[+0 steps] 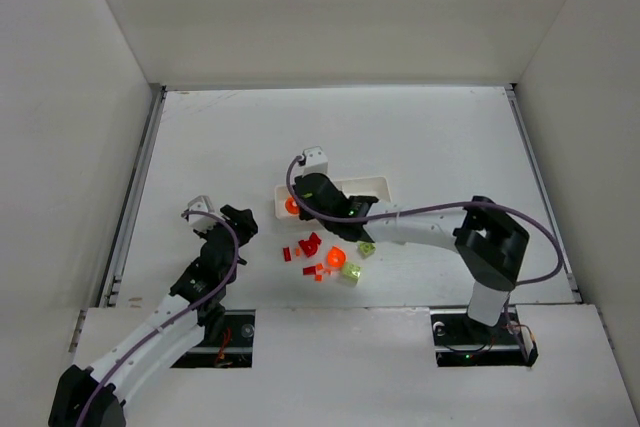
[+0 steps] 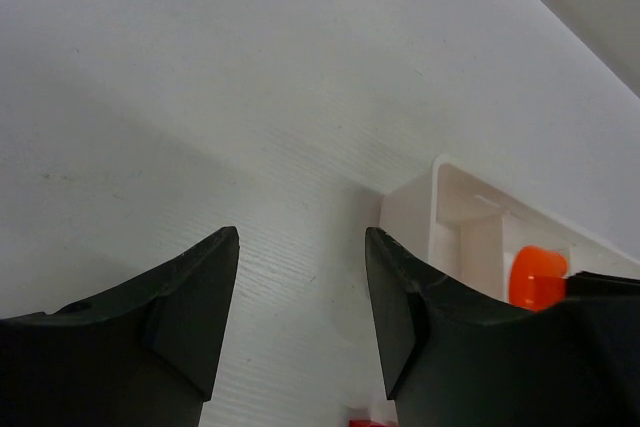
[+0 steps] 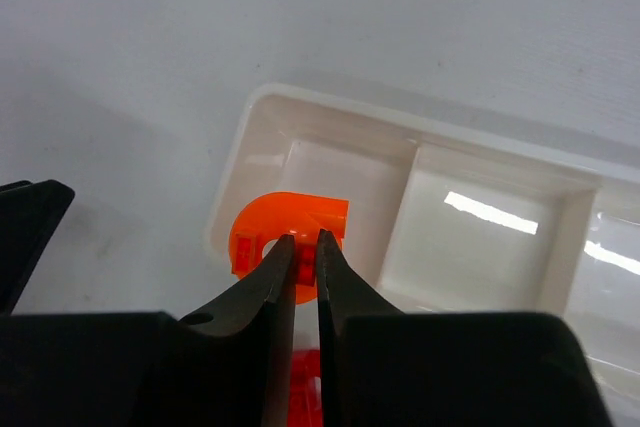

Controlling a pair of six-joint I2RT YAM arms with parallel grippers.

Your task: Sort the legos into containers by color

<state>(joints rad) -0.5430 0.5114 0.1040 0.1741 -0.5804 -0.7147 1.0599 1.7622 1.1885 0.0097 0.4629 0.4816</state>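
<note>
1. Top external: fixed high, behind the arm bases (image 1: 480,342) at the bottom edge, facing down and forward. Far off; whole table (image 1: 420,137) and side walls (image 1: 70,97) in frame.
2. Left wrist: low over the table, looking out between the fingers of the left gripper (image 2: 300,247). Close; end of the tray (image 2: 410,212) at lower right.
3. Right wrist: looks steeply down along the fingers of the right gripper (image 3: 302,239). Very close on the tray's end compartment, mid-frame.
4. Shared by all three views: that tray end with the orange lego (image 3: 265,222).
</note>
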